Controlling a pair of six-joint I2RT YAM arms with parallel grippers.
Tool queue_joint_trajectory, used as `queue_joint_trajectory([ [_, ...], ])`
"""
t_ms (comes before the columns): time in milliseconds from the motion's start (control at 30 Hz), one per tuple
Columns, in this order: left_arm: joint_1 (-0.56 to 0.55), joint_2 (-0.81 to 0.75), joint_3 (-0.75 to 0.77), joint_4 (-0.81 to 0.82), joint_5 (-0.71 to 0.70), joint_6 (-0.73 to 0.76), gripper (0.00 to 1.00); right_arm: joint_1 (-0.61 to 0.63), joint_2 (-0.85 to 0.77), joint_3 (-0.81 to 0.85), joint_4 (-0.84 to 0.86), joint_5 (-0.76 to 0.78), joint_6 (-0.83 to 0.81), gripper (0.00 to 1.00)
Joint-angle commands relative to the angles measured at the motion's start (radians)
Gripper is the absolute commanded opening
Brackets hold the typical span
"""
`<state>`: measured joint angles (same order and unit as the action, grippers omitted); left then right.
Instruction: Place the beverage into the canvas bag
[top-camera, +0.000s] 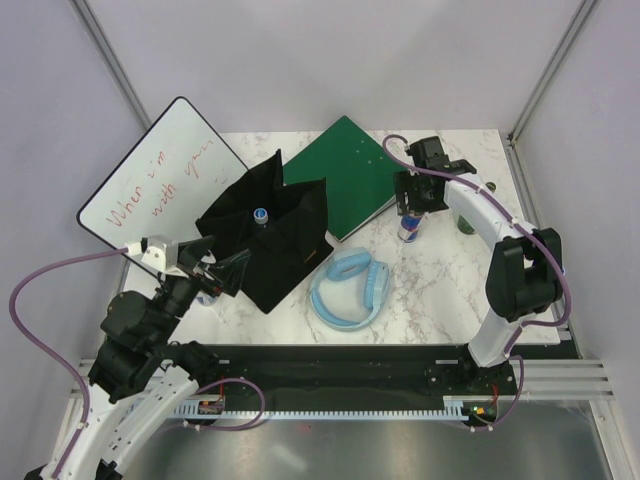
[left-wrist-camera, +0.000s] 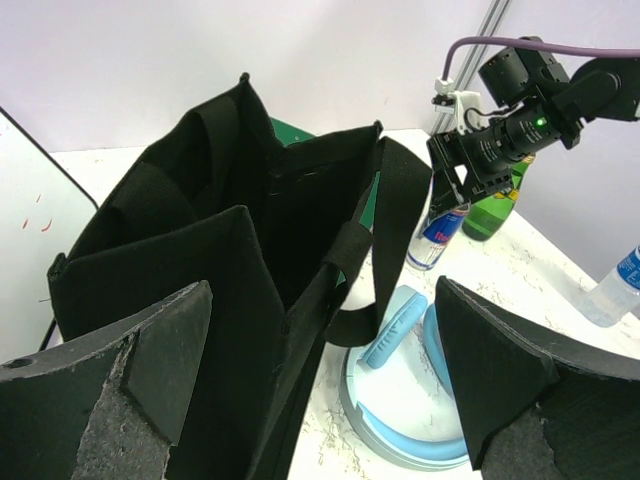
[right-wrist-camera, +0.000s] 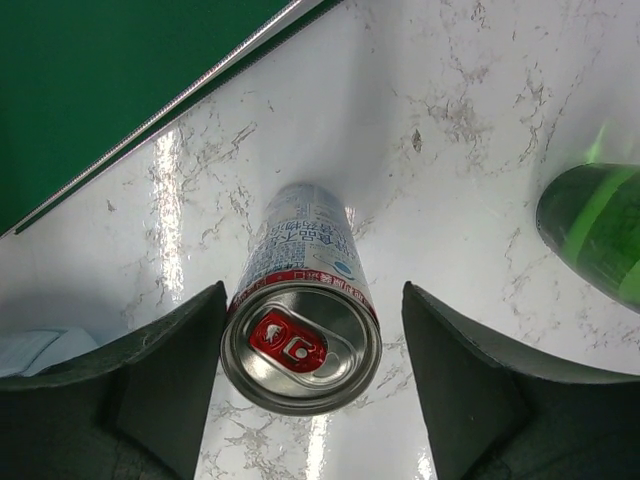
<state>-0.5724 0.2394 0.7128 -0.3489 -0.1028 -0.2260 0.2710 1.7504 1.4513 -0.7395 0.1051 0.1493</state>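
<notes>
On the marble table (top-camera: 440, 290), just beside the green binder (top-camera: 345, 170), the beverage can (right-wrist-camera: 300, 330) is standing upright while the right fingers (right-wrist-camera: 470, 380) are flanking it, spread open and not yet clamping. The left fingers (left-wrist-camera: 150, 370) are gaping wide beside the open-mouthed canvas bag (left-wrist-camera: 250, 230).

The beverage can (right-wrist-camera: 300, 345) between the fingers of your right claw (right-wrist-camera: 312, 290) is shiny bare metal, with a silver lid, a glossy red tab and a smooth printed side. Under it the table (right-wrist-camera: 470, 150) is polished white marble-look, bright with glare. Up-left of the claw the green binder (right-wrist-camera: 90, 80) looks smooth and matt; to its right the green bottle (right-wrist-camera: 600, 235) is glossy. Your left claw (left-wrist-camera: 322, 288) has rough, scuffed matt black pads (left-wrist-camera: 140, 380). Ahead of it the canvas bag (left-wrist-camera: 230, 250) is soft, creased matt black cloth. The pale blue headphones (left-wrist-camera: 395, 340) look like smooth plastic.
</notes>
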Motion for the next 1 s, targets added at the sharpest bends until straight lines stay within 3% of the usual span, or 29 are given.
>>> queue_joint_trajectory([
  [0, 0.005, -0.009, -0.009, 0.034, -0.012, 0.02, 1.0, -0.001, 0.024, 0.006, 0.02, -0.002, -0.007, 0.76],
  [167, 0.005, -0.008, -0.009, 0.033, -0.012, 0.02, 1.0, 0.0, 0.015, 0.008, 0.019, -0.015, -0.007, 0.71],
  [267, 0.005, -0.006, -0.009, 0.034, -0.011, 0.02, 1.0, -0.001, 0.0, 0.006, 0.014, -0.019, -0.005, 0.58],
  [300, 0.005, -0.008, -0.009, 0.034, -0.009, 0.02, 1.0, -0.001, -0.015, 0.007, 0.011, -0.019, -0.002, 0.44],
  [367, 0.005, -0.006, -0.01, 0.034, -0.011, 0.02, 1.0, -0.001, -0.034, 0.029, -0.007, -0.03, -0.001, 0.29],
  [467, 0.005, 0.0, -0.009, 0.033, -0.011, 0.02, 1.0, 0.016, -0.068, 0.128, -0.081, -0.041, 0.004, 0.0],
  [600, 0.005, 0.003, -0.007, 0.034, -0.012, 0.02, 1.0, 0.1, -0.103, 0.326, -0.181, -0.015, 0.012, 0.0],
  [833, 0.005, 0.005, -0.007, 0.034, -0.008, 0.019, 1.0, 0.331, 0.014, 0.93, -0.382, 0.062, 0.018, 0.0],
  [967, 0.006, -0.002, -0.007, 0.034, -0.006, 0.019, 1.0, 0.416, -0.006, 1.0, -0.29, 0.036, 0.027, 0.0],
])
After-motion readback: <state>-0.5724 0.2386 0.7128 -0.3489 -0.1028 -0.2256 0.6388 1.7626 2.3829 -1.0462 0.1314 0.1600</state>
